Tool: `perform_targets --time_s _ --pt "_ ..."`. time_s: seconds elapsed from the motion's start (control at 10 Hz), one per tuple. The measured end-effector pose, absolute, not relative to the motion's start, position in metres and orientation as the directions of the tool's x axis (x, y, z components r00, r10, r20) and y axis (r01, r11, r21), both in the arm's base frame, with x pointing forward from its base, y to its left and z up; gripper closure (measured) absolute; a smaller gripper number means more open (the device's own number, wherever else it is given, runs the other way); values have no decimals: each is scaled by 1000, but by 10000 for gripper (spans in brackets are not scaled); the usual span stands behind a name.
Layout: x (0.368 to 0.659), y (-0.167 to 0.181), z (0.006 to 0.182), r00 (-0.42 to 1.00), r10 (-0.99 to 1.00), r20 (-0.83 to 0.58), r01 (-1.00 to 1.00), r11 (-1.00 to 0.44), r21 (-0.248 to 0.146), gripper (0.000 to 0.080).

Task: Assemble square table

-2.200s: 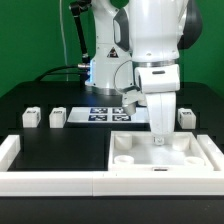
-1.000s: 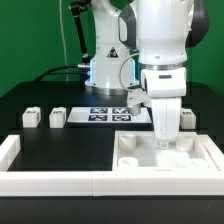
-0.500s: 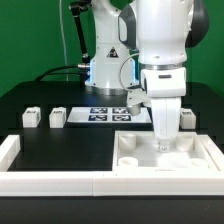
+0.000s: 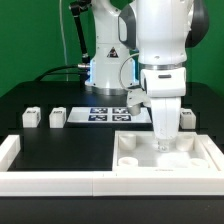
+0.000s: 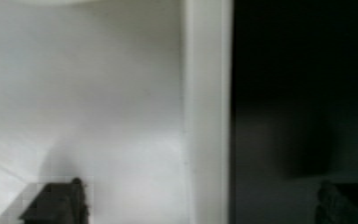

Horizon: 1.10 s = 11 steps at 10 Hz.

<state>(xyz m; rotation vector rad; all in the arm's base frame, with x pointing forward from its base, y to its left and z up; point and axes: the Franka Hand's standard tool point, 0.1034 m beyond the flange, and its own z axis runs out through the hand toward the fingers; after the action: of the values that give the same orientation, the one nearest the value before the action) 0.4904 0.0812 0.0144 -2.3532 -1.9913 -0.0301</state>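
The white square panel (image 4: pixel 150 160) with round corner sockets lies at the front on the exterior view's right. My gripper (image 4: pixel 165 143) points straight down at its far rim. In the wrist view the gripper (image 5: pixel 199 203) is open. Its dark fingertips (image 5: pixel 55 200) stand wide apart on either side of the panel's rim (image 5: pixel 206 110), with the white panel surface (image 5: pixel 87 100) on one side and black table on the other. Three short white legs with tags stand on the table: two (image 4: pixel 31 117) (image 4: pixel 57 117) at the left and one (image 4: pixel 185 117) at the right.
The marker board (image 4: pixel 105 113) lies flat at the back, before the robot base. Long low white border rails (image 4: pixel 50 181) run along the front edge and up the left side (image 4: pixel 8 150). A green wall stands behind.
Since the earliest frame the gripper and the panel have shifted slightly to the exterior view's right. The gripper has also opened wide.
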Motion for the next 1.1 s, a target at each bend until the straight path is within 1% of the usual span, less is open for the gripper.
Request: perform_targets --time_s 0.1,0.2,0.3,0.5,0.6,0.7,0.8,0.9,1.1 --pt "484 81 26 189 981 42 982 -188 -31 150" --pt "476 83 35 243 969 32 970 -242 -37 150" --pt "472 94 47 381 924 19 924 -380 -37 150" --pt "471 123 71 585 811 1 811 -585 -30 150" --pt "470 135 72 635 773 7 772 -635 -25 150" --pt "467 136 68 670 742 1 742 -670 -34 150" --pt "468 135 68 726 687 -1 687 -726 -36 150" --pt "468 135 68 752 660 -2 659 -751 -36 150" --pt "465 138 67 863 504 -13 504 -863 -38 150"
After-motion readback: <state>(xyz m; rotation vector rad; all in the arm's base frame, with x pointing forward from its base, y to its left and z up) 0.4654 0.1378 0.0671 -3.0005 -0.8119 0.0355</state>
